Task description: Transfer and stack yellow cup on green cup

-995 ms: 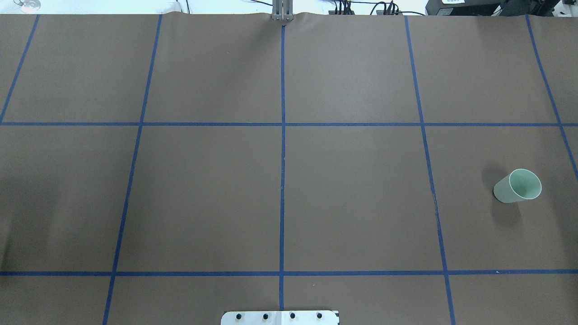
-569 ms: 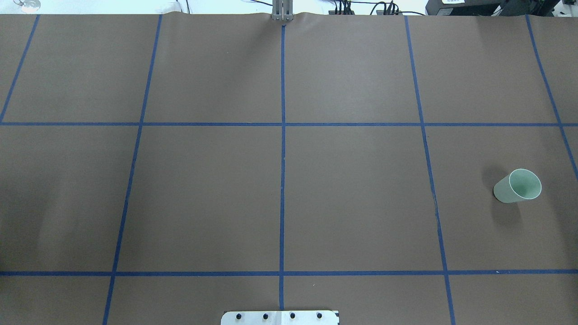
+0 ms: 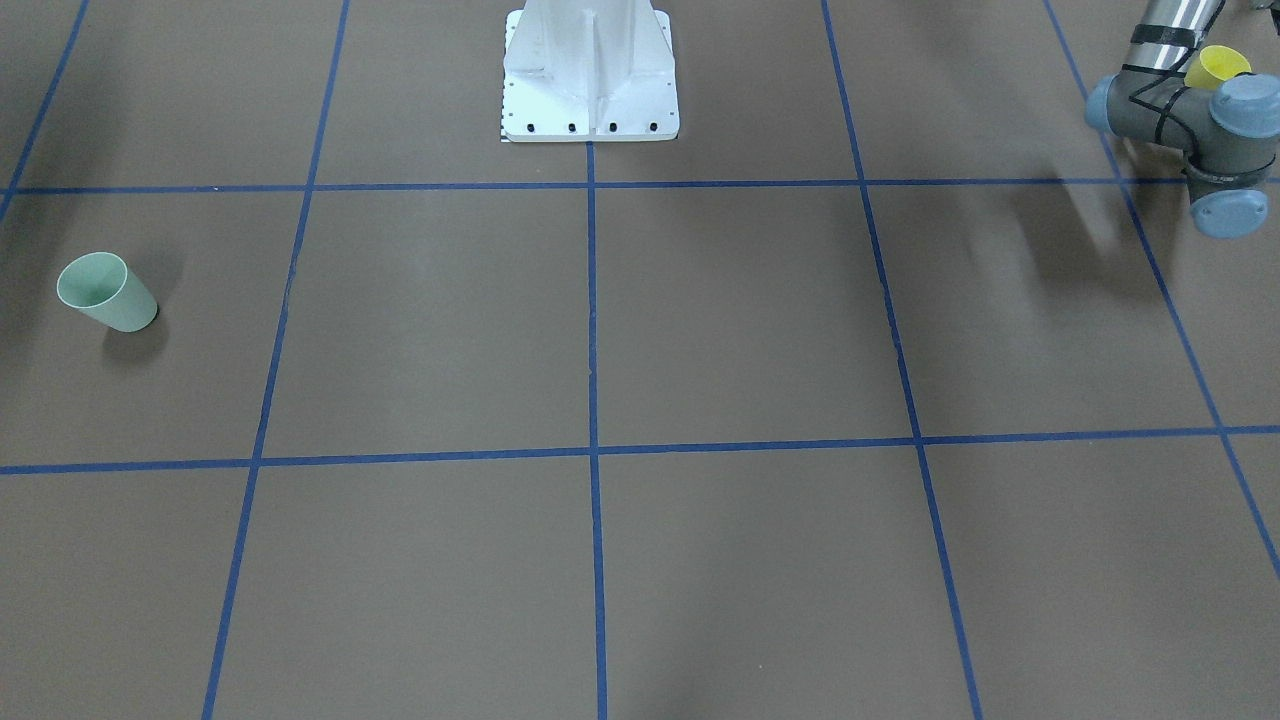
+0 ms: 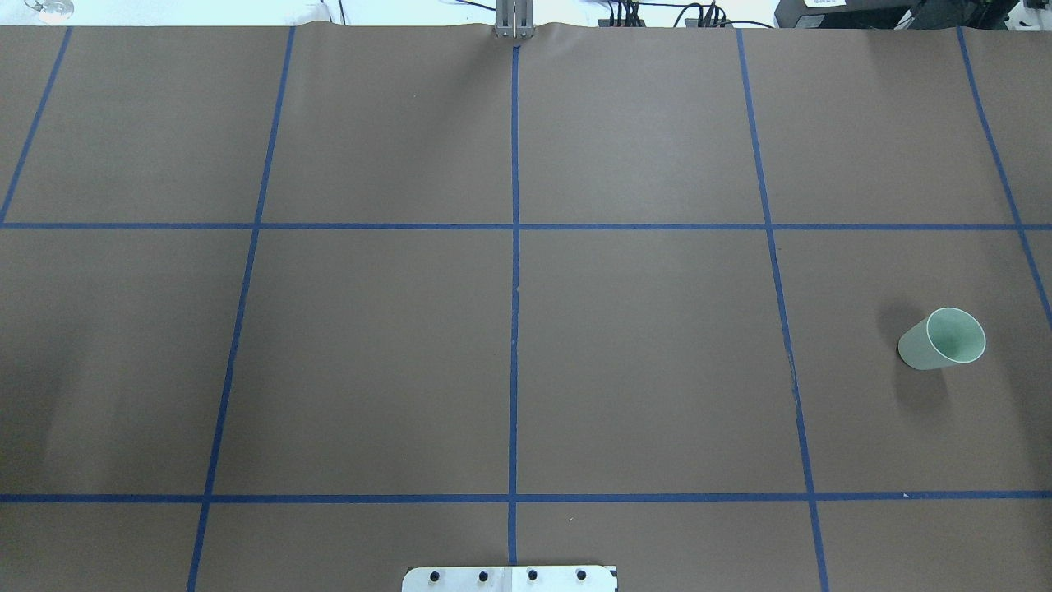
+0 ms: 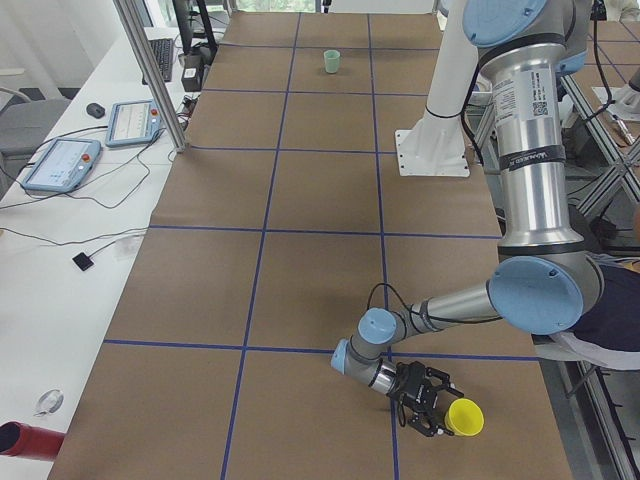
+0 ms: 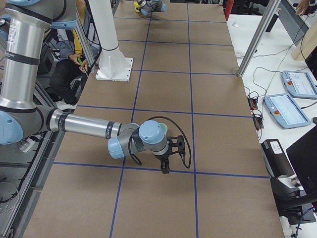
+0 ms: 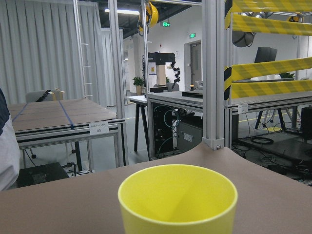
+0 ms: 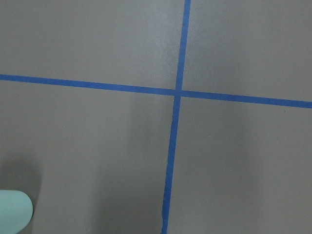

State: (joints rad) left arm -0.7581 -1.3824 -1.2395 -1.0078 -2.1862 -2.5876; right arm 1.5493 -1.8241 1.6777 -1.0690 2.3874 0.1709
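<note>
The yellow cup stands upright near the table's edge on my left side. It fills the lower middle of the left wrist view and peeks out behind the left arm's wrist in the front view. My left gripper is low and right beside the cup; it is open. The green cup stands upright, alone, on my right side. My right gripper hangs above the table close to it; it is open. The green cup's edge shows in the right wrist view.
The brown table carries a grid of blue tape lines. The white robot base stands at the near middle edge. Tablets and cables lie on the side bench beyond the far edge, by aluminium posts.
Nothing has moved in the overhead view; the green cup stays in place. Only a faint shadow at the left edge has shifted.
</note>
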